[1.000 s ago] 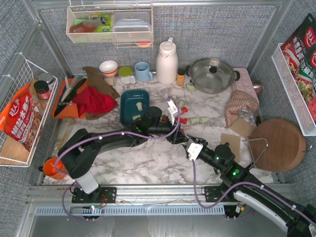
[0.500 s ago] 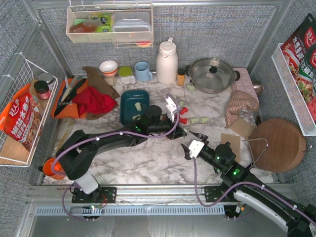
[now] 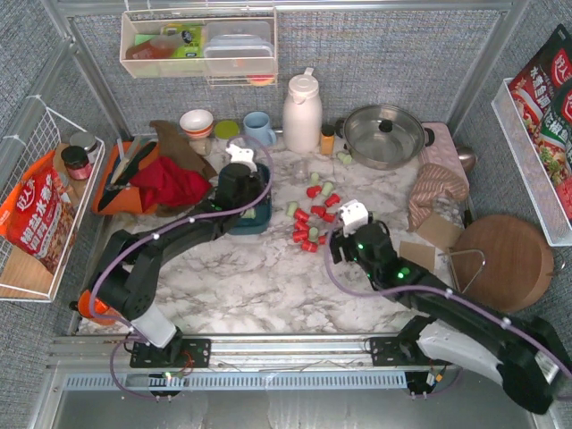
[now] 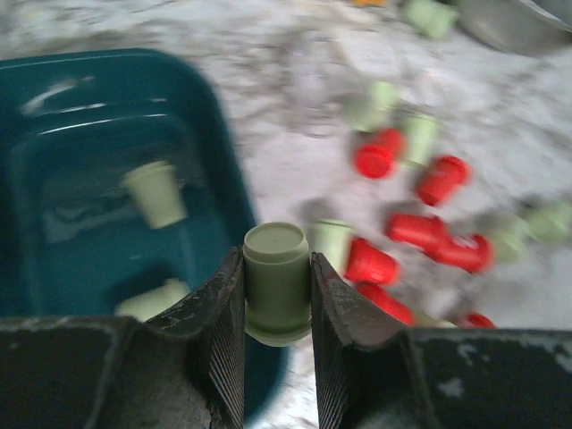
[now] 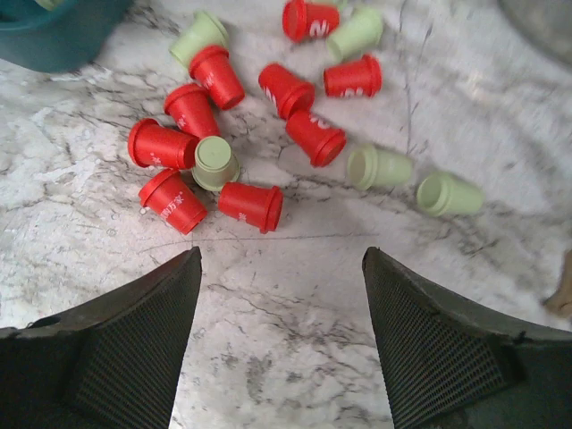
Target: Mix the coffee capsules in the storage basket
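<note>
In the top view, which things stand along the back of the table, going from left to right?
Red-and-white bowl → green-lidded jar → blue mug → white thermos jug → small orange bottle → steel pot.

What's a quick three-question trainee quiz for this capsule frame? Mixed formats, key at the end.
1. True or false: the left gripper, by the rim of the storage basket, holds a red capsule.
2. Fill in: the jaws of the right gripper stand ____.
3. Where do the red capsules lie? A) in the storage basket B) on the marble table C) in the right gripper

Key
1. False: it pinches a pale green capsule.
2. Open, with nothing held.
3. B.
</note>
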Robot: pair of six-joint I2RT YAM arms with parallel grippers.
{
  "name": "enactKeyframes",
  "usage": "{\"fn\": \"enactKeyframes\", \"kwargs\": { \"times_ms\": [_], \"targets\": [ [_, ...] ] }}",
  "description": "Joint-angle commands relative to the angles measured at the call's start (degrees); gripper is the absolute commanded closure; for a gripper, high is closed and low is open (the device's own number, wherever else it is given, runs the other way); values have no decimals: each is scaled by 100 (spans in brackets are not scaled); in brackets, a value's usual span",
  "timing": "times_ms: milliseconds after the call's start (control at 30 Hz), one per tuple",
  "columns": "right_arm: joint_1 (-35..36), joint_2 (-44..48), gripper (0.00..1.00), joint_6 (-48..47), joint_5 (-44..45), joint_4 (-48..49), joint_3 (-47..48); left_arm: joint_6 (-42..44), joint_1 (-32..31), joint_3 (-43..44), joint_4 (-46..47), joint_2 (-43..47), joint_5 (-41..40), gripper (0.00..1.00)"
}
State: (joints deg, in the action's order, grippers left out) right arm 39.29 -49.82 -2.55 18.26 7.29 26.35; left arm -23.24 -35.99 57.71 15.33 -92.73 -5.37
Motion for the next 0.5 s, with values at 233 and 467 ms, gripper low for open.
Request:
{"fn": "enactKeyframes", "kwargs": {
  "times_ms": [233,467],
  "targets": [
    [-66,-2944,23,1647,418,-127,1131,-145,797,433,-164,-997,-669,45],
    [-115,-3729,23,1477,435,57,1410,-174,804,-27,74,-553,-535,5]
  ]
}}
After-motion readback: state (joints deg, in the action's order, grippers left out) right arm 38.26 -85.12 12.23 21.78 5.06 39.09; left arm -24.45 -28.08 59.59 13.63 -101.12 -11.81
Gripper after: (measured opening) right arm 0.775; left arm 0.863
